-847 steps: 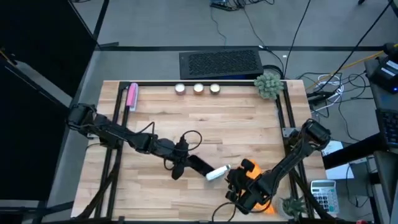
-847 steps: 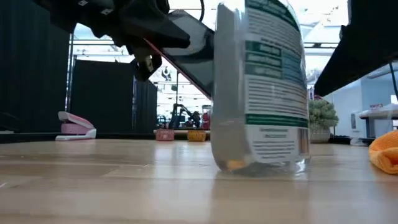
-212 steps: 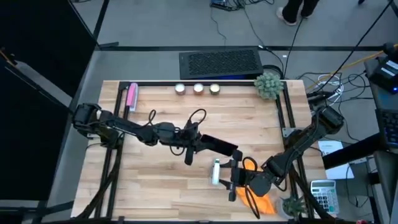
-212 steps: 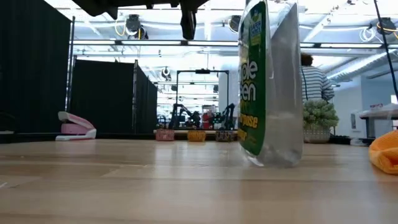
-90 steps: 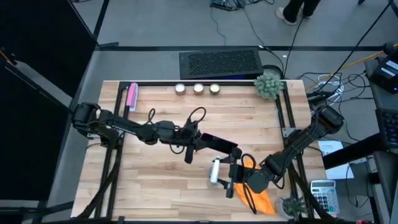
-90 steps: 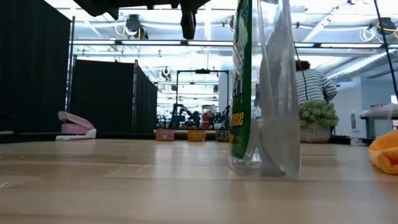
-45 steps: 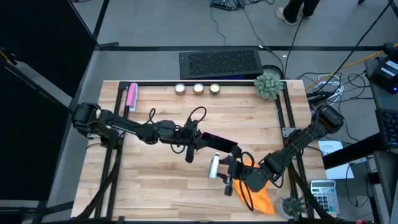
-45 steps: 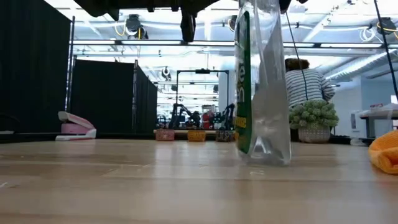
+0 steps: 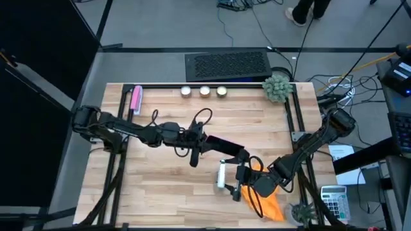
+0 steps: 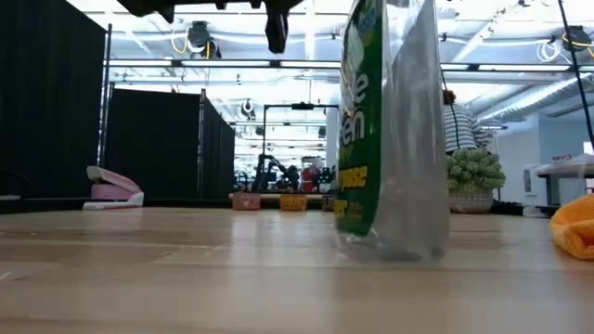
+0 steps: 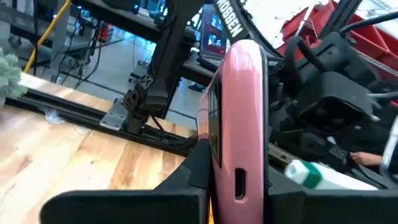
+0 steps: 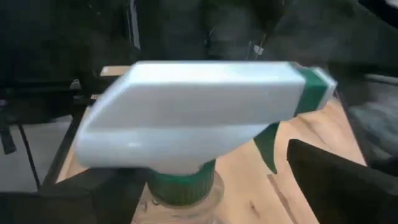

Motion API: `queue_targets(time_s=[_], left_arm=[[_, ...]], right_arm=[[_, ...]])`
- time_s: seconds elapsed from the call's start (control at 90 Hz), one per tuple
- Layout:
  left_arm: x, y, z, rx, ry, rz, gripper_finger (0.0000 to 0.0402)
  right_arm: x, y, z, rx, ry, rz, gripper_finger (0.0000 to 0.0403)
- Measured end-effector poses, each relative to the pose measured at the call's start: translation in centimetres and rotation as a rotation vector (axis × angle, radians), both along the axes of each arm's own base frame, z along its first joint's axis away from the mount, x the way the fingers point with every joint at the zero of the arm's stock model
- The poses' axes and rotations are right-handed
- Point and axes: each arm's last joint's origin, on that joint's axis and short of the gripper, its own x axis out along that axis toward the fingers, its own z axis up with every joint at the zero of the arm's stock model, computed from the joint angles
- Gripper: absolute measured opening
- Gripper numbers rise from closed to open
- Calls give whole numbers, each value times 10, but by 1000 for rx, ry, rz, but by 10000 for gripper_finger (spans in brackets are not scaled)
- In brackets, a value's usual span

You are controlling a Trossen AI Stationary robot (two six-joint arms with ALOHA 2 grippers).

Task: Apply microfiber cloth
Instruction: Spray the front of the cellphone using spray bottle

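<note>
The orange microfiber cloth [image 9: 270, 200] lies crumpled on the table near its right front corner, partly under my right arm; the low view shows its edge [image 10: 575, 227]. A clear spray bottle [image 9: 221, 174] with a green label [image 10: 362, 130] stands on its base beside the cloth. My right gripper [image 9: 235, 181] is open, one finger on either side of the bottle's neck [image 12: 183, 183] under the white spray head. At mid-table my left gripper [image 9: 200, 149] is shut on a phone in a pink case [image 11: 239, 118], held above the table. My left gripper pinches the phone between its two fingers at the end nearest the wrist [image 11: 237, 186], one finger on each broad face. The phone sticks out from the fingers toward the table's right and is lifted clear. My right gripper: I cannot tell whether either finger touches the bottle's neck.
A pink object [image 9: 135, 99] lies at the far left corner. Three small cups [image 9: 204, 91] and a potted plant [image 9: 277, 88] stand along the far edge, a second plant [image 9: 302, 210] at the near right. Bare wood lies left of the bottle.
The spray bottle has turned about its upright axis, so its green label now faces the low camera more fully, and it has shifted a little on the table. My left gripper keeps the phone raised in much the same place.
</note>
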Motion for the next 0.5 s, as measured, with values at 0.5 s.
queue_targets(time_s=[0.5], left_arm=[[-36,10,23,97,128,37,9]], right_arm=[[-17,0,-1,148,75,-42,343]])
